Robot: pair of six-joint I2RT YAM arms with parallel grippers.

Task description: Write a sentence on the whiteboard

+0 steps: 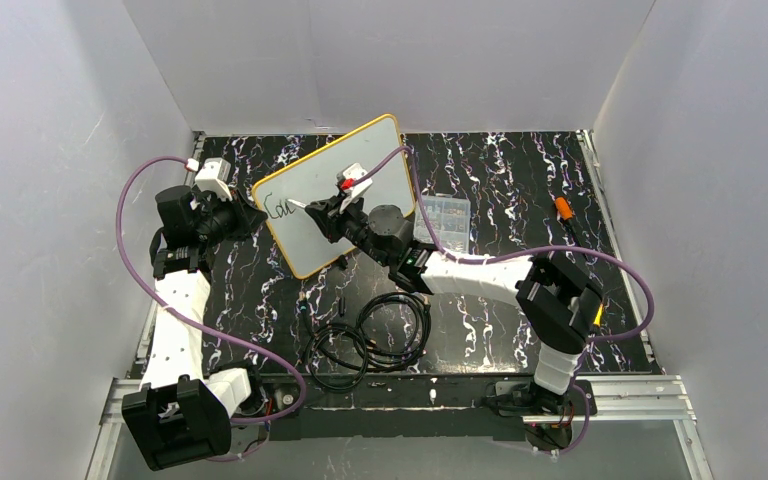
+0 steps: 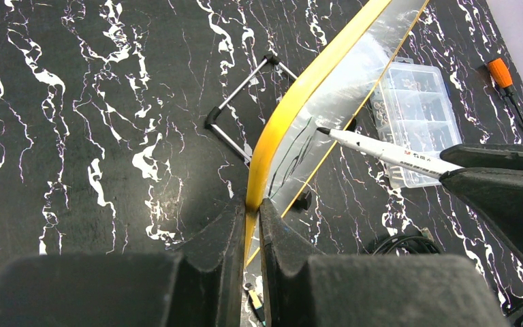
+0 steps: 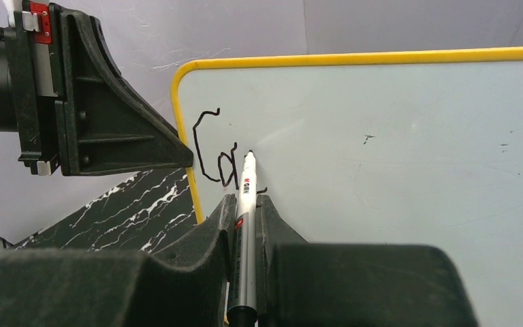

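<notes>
Done: your sentence [image 3: 214,153] shows only its first letters, frame left, on whiteboard [image 3: 395,170] | to do: nearly everything | left gripper [image 2: 252,208] clamps rim | right gripper [image 3: 245,201] clamps marker [image 3: 248,174]

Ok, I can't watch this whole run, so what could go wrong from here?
1. The left gripper pinches the whiteboard only by its rim at one edge, so pressure from the marker could pivot or slip it.
2. The lettering sits close to that gripper, so the right gripper might bump it.

Overhead camera looks down; close wrist views share the whiteboard [image 3: 395,157].
</notes>
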